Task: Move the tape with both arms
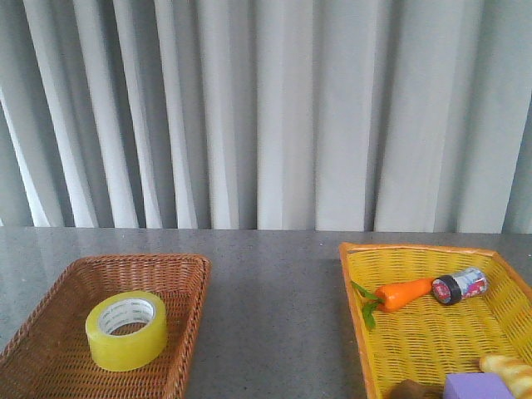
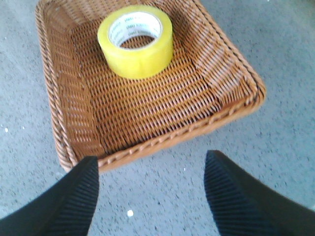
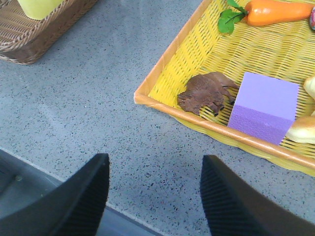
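Note:
The yellow tape roll [image 1: 126, 330] with a white printed core lies flat in the brown wicker basket [image 1: 187, 274] at the front left. It also shows in the left wrist view [image 2: 136, 41], inside the basket [image 2: 231, 105]. My left gripper [image 2: 151, 169] is open and empty over the grey table, just outside the basket's near rim. My right gripper [image 3: 154, 169] is open and empty over the table near its front edge, between the two baskets. A corner of the tape [image 3: 37, 7] shows in the right wrist view. Neither arm shows in the front view.
A yellow wicker basket [image 1: 353, 283] at the front right holds a toy carrot [image 1: 399, 293], a small black-capped silver can [image 1: 460, 286], a purple block [image 3: 265, 106], a brown animal figure [image 3: 206, 92] and bread [image 1: 511, 371]. Grey curtains hang behind the table.

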Robot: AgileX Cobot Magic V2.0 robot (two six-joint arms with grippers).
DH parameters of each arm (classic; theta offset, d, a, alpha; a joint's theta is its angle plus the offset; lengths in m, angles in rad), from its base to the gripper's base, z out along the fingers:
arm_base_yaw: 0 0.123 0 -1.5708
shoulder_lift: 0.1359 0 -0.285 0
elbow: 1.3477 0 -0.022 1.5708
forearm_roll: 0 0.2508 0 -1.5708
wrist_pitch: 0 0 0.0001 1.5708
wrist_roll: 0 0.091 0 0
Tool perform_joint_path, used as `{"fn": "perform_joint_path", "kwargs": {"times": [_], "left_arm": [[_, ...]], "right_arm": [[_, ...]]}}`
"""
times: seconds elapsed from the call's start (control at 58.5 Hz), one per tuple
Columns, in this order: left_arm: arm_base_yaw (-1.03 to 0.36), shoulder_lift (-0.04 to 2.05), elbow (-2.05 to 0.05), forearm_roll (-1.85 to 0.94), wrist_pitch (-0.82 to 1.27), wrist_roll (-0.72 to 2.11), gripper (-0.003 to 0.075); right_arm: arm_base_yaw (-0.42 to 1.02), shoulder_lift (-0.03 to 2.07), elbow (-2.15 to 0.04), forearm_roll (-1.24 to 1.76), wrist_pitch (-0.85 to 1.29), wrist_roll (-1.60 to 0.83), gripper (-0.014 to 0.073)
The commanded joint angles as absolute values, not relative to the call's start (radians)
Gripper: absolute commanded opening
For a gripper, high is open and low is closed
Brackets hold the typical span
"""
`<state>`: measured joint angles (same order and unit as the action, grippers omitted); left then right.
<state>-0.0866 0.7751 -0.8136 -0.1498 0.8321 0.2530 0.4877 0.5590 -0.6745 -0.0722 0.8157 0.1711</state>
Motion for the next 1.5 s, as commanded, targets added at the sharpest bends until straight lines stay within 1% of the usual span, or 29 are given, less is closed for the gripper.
{"fn": "perform_joint_path", "kwargs": {"times": [0.0, 0.171, 0.359, 0.461, 0.512, 0.581, 0.786, 0.871, 0.922, 1.486], "left_arm": [[-0.093, 0.696, -0.764, -0.177, 0.736, 0.248, 0.0444], [-0.093, 0.599, -0.674, -0.189, 0.672, 0.248, 0.0444], [-0.093, 0.574, -0.624, -0.190, 0.658, 0.246, 0.0444], [-0.093, 0.574, -0.618, -0.191, 0.649, 0.246, 0.0414], [-0.093, 0.574, -0.618, -0.191, 0.642, 0.246, 0.0377], [-0.093, 0.574, -0.618, -0.192, 0.639, 0.245, 0.0315], [-0.093, 0.574, -0.618, -0.228, 0.635, 0.245, 0.0104], [-0.093, 0.574, -0.618, -0.240, 0.631, 0.245, 0.0033], [-0.093, 0.574, -0.618, -0.242, 0.629, 0.245, -0.0006], [-0.093, 0.574, -0.618, -0.242, 0.628, 0.245, -0.0007]], "right_arm": [[0.482, 0.562, -0.701, -0.086, 0.757, 0.169, 0.0417], [0.482, 0.562, -0.701, -0.086, 0.753, 0.169, 0.0417], [0.482, 0.562, -0.701, -0.086, 0.754, 0.169, 0.0417], [0.482, 0.562, -0.701, -0.086, 0.762, 0.169, 0.0406], [0.482, 0.562, -0.701, -0.086, 0.767, 0.169, 0.0383], [0.482, 0.562, -0.701, -0.086, 0.773, 0.169, 0.0329], [0.482, 0.562, -0.701, -0.085, 0.788, 0.169, 0.0111], [0.482, 0.562, -0.701, -0.084, 0.788, 0.169, 0.0022], [0.482, 0.562, -0.701, -0.083, 0.788, 0.169, -0.0015], [0.482, 0.562, -0.701, -0.085, 0.788, 0.169, -0.0008]]}}
